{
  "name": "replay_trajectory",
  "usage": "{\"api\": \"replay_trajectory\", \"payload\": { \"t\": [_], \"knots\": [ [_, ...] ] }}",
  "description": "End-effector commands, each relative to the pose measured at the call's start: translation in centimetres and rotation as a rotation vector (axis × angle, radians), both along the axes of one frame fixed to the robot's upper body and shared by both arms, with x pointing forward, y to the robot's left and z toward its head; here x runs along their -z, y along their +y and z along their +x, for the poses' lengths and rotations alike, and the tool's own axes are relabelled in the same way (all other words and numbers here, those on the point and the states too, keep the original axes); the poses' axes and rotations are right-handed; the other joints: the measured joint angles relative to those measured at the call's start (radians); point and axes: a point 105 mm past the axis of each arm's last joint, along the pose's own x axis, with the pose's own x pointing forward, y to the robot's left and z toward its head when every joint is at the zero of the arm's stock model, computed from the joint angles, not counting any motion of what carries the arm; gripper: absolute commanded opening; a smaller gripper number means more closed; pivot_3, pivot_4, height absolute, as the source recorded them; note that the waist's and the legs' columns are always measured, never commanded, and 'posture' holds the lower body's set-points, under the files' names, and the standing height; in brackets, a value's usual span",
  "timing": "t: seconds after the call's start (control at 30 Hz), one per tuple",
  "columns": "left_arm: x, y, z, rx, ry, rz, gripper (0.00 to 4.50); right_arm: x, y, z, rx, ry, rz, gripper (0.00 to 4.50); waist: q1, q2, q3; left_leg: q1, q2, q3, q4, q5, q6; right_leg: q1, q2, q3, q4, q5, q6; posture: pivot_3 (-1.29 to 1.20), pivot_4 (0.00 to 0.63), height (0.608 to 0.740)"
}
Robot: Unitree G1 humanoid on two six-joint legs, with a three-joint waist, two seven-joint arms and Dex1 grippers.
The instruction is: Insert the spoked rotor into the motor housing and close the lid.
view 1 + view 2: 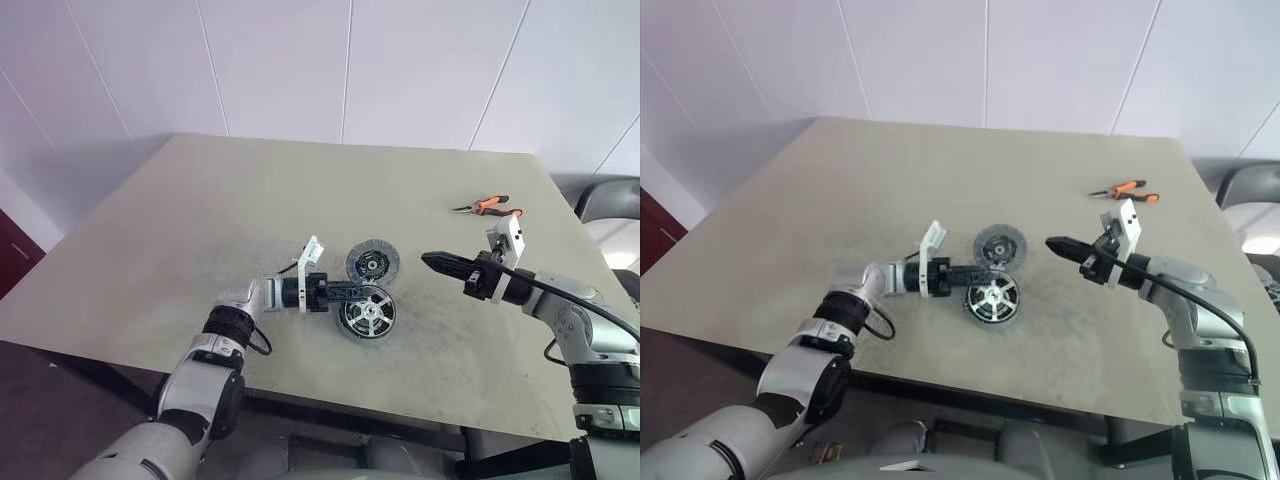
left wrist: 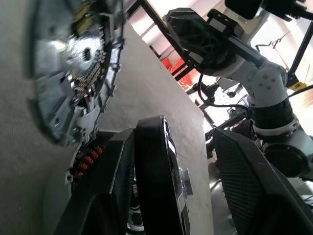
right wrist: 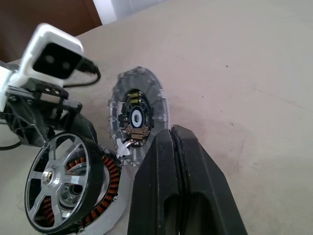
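The spoked rotor (image 3: pixel 58 183), a silver wheel with a black rim, sits tilted on the motor housing (image 3: pixel 111 188), whose copper windings show under it, near the table's front middle (image 1: pixel 367 312). Just behind lies the lid (image 1: pixel 373 262), a flat grey disc with a dark circuit hub (image 3: pixel 137 115). My left gripper (image 1: pixel 350 291) reaches in level from the left, open, its fingers (image 2: pixel 254 196) straddling the rotor's rim (image 2: pixel 154 161) with a gap on one side. My right gripper (image 1: pixel 430 259) hovers to the right of the parts, shut and empty, pointing at them (image 3: pixel 172 134).
Orange-handled pliers (image 1: pixel 482 206) lie at the back right of the beige table (image 1: pixel 250 190). The table's front edge runs just below the housing. White wall panels stand behind the table.
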Motion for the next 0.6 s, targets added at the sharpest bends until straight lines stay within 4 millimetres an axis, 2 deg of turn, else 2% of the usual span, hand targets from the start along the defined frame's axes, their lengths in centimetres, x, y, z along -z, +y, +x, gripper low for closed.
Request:
{"api": "replay_trajectory", "payload": {
  "t": [0.03, 0.2, 0.3, 0.5, 0.53, 0.6],
  "knots": [
    [-2.9, -0.9, 0.3, -0.01, -0.28, 0.043, 2.62, -1.2, 0.5, 0.4, -0.02, -0.051, 0.005, 0.0, 0.001, 0.0, 0.0, 0.0, 0.0, 0.0, 0.0, 0.0, 0.0, 0.0, 0.0, 0.0, 0.0, 0.0, 0.0, 0.0, 0.0, 0.74],
    [-3.4, -1.3, -0.3, 0.008, -0.495, 0.11, 2.62, -1.2, 0.6, 0.5, -0.025, -0.05, 0.005, 0.0, -0.001, 0.0, 0.0, 0.001, 0.0, 0.005, 0.0, 0.0, 0.0, 0.0, 0.001, 0.005, 0.0, 0.0, 0.0, 0.0, 0.0, 0.74],
    [-2.9, -1.2, 0.0, -0.029, -0.53, 0.137, 2.62, -1.2, 0.6, 0.4, -0.026, -0.051, 0.004, 0.0, -0.003, -0.001, 0.0, 0.002, 0.0, 0.01, 0.0, 0.0, 0.0, -0.002, 0.001, 0.011, 0.0, 0.0, 0.0, 0.0, 0.0, 0.74],
    [-4.1, -0.2, 0.8, -0.118, -0.622, 0.058, 2.62, -1.2, 0.6, 0.3, -0.025, -0.048, 0.004, 0.0, -0.002, -0.002, 0.001, 0.002, 0.0, 0.016, 0.002, 0.0, 0.0, -0.003, 0.001, 0.017, 0.0, -0.001, 0.001, 0.0, 0.0, 0.74],
    [-4.0, 0.0, 0.9, -0.125, -0.628, 0.052, 2.22, -1.2, 0.6, 0.3, -0.025, -0.048, 0.004, 0.0, -0.003, -0.002, 0.001, 0.002, 0.0, 0.017, 0.002, 0.0, 0.0, -0.003, 0.001, 0.018, 0.0, -0.001, 0.001, 0.0, 0.0, 0.74],
    [-3.6, 0.1, 1.0, -0.144, -0.669, 0.073, 1.7, -1.2, 0.6, 0.4, -0.025, -0.046, 0.004, 0.0, -0.001, -0.002, 0.001, 0.003, 0.0, 0.017, 0.002, 0.0, 0.0, -0.003, 0.001, 0.018, 0.0, 0.0, 0.001, 0.0, 0.0, 0.74]
  ]
}}
